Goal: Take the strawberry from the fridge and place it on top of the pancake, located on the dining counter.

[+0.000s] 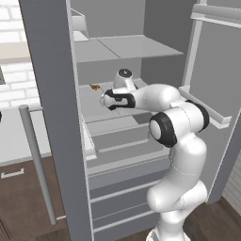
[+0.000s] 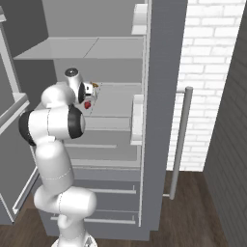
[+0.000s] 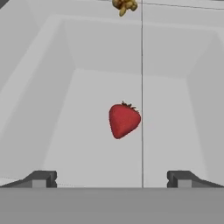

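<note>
The strawberry (image 3: 124, 120), small and bright red, lies on a grey middle shelf inside the open fridge (image 1: 47, 94). In the hand view my gripper (image 3: 111, 179) is open, its two dark fingertips (image 3: 41, 178) standing wide apart on either side of the berry and short of it, with nothing between them. From the left base view the arm reaches into the fridge, and the gripper (image 1: 107, 103) hovers right over the strawberry (image 1: 111, 108). The right base view shows the strawberry (image 2: 88, 104) just below the gripper (image 2: 90, 98). The pancake and the dining counter are out of view.
A small yellow-brown food item (image 3: 124, 5) lies farther back on the same shelf (image 1: 94, 86). Both fridge doors stand open, with door bins at the sides (image 2: 137, 120). A long silver bar handle (image 1: 37, 164) hangs on the left door. Drawers sit below (image 1: 127, 188).
</note>
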{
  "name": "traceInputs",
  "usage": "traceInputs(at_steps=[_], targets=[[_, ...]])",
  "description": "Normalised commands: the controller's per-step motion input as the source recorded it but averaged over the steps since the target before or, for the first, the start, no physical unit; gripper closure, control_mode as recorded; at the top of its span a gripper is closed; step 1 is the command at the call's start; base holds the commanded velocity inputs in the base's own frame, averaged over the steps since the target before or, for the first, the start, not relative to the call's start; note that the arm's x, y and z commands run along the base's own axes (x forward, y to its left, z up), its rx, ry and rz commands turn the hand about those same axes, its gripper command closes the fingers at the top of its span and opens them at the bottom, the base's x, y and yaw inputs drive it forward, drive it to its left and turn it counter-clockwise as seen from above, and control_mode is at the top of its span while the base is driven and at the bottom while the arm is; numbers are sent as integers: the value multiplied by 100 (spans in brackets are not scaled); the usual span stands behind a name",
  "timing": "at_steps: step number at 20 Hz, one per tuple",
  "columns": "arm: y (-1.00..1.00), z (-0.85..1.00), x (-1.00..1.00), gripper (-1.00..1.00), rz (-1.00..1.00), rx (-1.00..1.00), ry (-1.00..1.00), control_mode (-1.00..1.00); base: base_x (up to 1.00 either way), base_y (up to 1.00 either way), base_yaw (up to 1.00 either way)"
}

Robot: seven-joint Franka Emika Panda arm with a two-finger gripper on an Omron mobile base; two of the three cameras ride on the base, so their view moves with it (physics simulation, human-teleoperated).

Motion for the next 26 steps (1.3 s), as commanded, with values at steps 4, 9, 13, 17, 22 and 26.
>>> traceInputs(at_steps=[4, 9, 13, 17, 22, 26], targets=[[0, -18, 0, -100, -1, 0, 0, -100, 0, 0, 0], [0, -5, 0, -100, 0, 0, 0, -100, 0, 0, 0], [0, 0, 0, -100, 0, 0, 0, -100, 0, 0, 0], [0, -1, 3, -100, 0, 0, 0, -100, 0, 0, 0], [0, -6, 21, -100, 0, 0, 0, -100, 0, 0, 0], [0, -3, 20, -100, 0, 0, 0, -100, 0, 0, 0]])
